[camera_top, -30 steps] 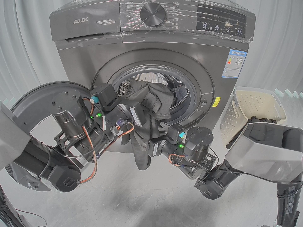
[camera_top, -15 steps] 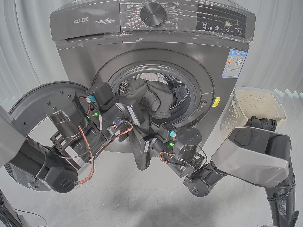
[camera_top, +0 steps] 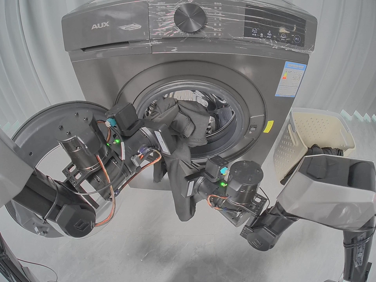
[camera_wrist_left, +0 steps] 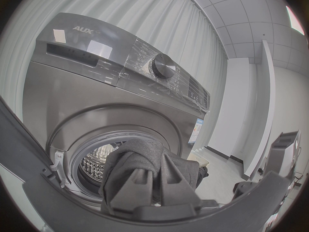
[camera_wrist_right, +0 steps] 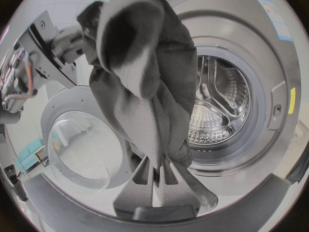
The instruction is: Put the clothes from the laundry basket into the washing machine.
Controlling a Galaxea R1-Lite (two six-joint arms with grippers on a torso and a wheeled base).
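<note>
A dark grey garment (camera_top: 187, 125) is bunched in front of the washing machine's (camera_top: 117, 71) open drum (camera_top: 221, 116), and its lower part hangs down toward the floor. My left gripper (camera_wrist_left: 157, 177) is shut on the upper bunch of the garment (camera_wrist_left: 138, 155), just outside the drum mouth. Below it, my right gripper (camera_wrist_right: 157, 171) is shut on a lower fold of the same garment (camera_wrist_right: 145, 91), low before the drum opening (camera_wrist_right: 222, 107). The cream laundry basket (camera_top: 313, 128) stands to the machine's right with dark clothes (camera_top: 327, 150) inside.
The round machine door (camera_top: 47, 118) is swung open on the left, behind my left arm. My right arm's upper link covers the basket's front. Grey floor (camera_top: 156, 243) lies open below the hanging cloth. Pale curtains hang behind the machine.
The right arm swung left, then back right and slightly down, and the garment's hanging end followed it lower. The left gripper shifted the bunch slightly left.
</note>
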